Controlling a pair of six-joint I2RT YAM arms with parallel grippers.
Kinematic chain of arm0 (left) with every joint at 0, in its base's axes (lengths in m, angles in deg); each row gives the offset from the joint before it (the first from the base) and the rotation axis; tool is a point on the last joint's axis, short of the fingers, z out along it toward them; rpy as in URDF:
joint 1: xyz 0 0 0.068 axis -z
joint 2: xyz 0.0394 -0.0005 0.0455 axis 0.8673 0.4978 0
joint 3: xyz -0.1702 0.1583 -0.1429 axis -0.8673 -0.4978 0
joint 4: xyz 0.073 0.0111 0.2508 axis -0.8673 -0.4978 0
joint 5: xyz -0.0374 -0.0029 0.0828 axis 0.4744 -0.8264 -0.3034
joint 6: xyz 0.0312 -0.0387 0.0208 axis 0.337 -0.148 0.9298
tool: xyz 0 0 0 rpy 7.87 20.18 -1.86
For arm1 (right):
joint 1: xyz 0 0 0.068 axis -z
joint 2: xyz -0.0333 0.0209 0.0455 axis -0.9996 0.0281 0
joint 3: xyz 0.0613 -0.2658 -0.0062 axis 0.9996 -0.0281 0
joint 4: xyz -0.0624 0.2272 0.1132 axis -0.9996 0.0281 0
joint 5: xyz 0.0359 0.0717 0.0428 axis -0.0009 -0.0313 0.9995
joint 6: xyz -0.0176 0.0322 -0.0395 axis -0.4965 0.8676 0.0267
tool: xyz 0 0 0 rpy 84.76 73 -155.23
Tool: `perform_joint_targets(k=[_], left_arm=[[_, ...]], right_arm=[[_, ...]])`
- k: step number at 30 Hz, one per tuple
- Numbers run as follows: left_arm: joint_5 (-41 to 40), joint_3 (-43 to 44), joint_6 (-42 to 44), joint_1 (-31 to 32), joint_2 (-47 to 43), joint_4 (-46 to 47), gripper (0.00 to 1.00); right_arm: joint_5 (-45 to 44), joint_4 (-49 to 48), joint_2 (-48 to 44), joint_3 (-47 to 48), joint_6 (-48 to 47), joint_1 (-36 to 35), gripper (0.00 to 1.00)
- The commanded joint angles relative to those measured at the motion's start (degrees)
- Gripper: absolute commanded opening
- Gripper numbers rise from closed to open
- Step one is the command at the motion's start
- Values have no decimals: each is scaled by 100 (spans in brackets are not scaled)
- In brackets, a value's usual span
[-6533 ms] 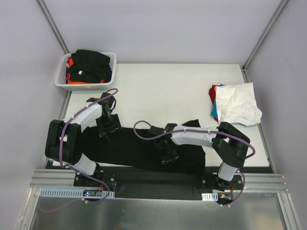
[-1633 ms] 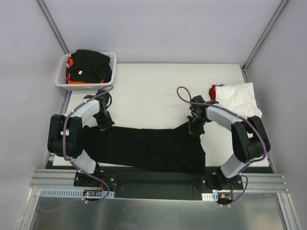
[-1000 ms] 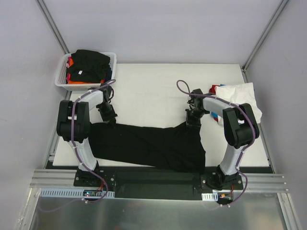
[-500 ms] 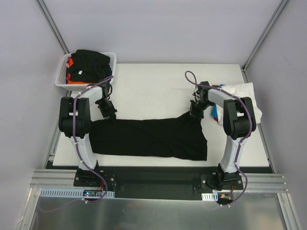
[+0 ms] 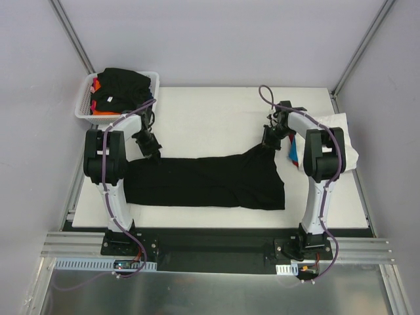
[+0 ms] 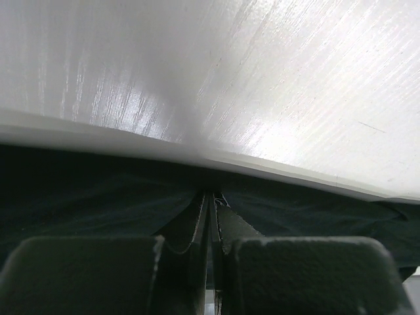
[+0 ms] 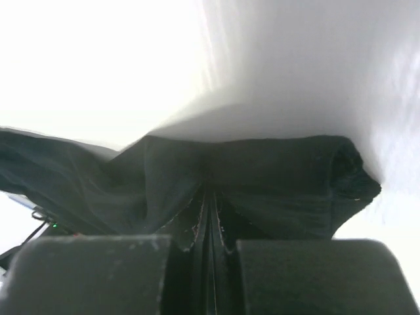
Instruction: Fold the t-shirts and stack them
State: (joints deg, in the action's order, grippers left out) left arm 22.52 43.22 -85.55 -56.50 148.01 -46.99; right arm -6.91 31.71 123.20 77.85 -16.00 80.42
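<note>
A large black t-shirt (image 5: 203, 184) lies spread in a long band across the near half of the white table (image 5: 210, 118). My left gripper (image 5: 153, 151) is shut on its far left corner. My right gripper (image 5: 266, 143) is shut on its far right corner, where the cloth is drawn up into a peak. In the left wrist view the gripper (image 6: 210, 197) pinches black cloth (image 6: 98, 197). The right wrist view shows the same: the gripper (image 7: 211, 193) is clamped on a dark fold (image 7: 275, 177). A white t-shirt (image 5: 344, 141) lies at the right edge.
A white mesh basket (image 5: 115, 118) stands at the far left corner, holding a black shirt (image 5: 121, 85) with orange, red and blue cloth beneath. Under the white t-shirt, red and blue cloth (image 5: 293, 155) peeks out beside my right arm.
Both grippers have moved away from the bases towards the far side, dragging the black t-shirt up the table. Its near edge now lies on the table instead of overhanging the front.
</note>
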Motion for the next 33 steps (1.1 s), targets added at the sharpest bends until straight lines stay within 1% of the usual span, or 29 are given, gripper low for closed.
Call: perform_joint_targets(k=[1, 3, 5, 8, 10, 11, 13, 16, 17, 18, 20, 21, 23, 24, 25, 26, 27, 28, 33], left_arm=[[-66, -467, -74, -39, -255, 96, 0], [-162, -870, -101, -21, -458, 105, 0], [-294, -1082, -92, -4, -791, 131, 0], [-558, -1136, 22, 23, -1170, 122, 0], [-593, -874, 84, 23, -1363, 122, 0], [-585, -733, 84, 23, -1416, 53, 0], [-462, -250, 14, 23, -1504, -18, 5], [-226, 330, -144, 58, -1566, -202, 8], [-190, 427, -171, 93, -1592, -264, 8], [-146, 550, -189, 128, -1645, -290, 9], [21, 587, -154, 338, -1706, -308, 7], [109, 534, -40, 452, -1741, -300, 6], [310, 429, 127, 847, -1768, -317, 4], [373, 228, 258, 962, -1812, -317, 3], [460, 87, 294, 1068, -1847, -326, 2], [513, -54, 312, 1234, -1900, -308, 0], [592, -386, 312, 1288, -2031, -317, 0], [628, -537, 321, 1349, -2093, -308, 0], [699, -1319, 610, 1561, -2374, -299, 0]], right_arm=[[365, 173, 197, 566, -38, 15, 1], [409, 173, 215, 663, -2, 6, 1], [462, 156, 136, 725, 42, -21, 1], [506, 77, -241, 629, 77, -64, 1], [550, 50, -530, 567, 120, -117, 1], [585, 50, -819, 506, 182, -135, 1], [708, 59, -1137, 436, 261, -196, 1], [822, 199, -1682, 164, 349, -354, 1], [823, 226, -1997, 32, 358, -398, 1], [823, 252, -2148, -352, 393, -477, 1], [718, 244, -2473, -802, 454, -662, 1], [691, 174, -2796, -1317, 550, -723, 1], [647, 16, -3097, -1917, 709, -855, 1], [647, -176, -3412, -2173, 814, -899, 1], [647, -265, -3545, -2680, 1006, -961, 1], [656, -345, -3677, -2868, 1078, -996, 1], [647, -458, -3905, -3070, 1157, -1040, 1], [629, -494, -4020, -3298, 1271, -1119, 1], [524, -574, -4285, -3634, 1457, -1409, 1]])
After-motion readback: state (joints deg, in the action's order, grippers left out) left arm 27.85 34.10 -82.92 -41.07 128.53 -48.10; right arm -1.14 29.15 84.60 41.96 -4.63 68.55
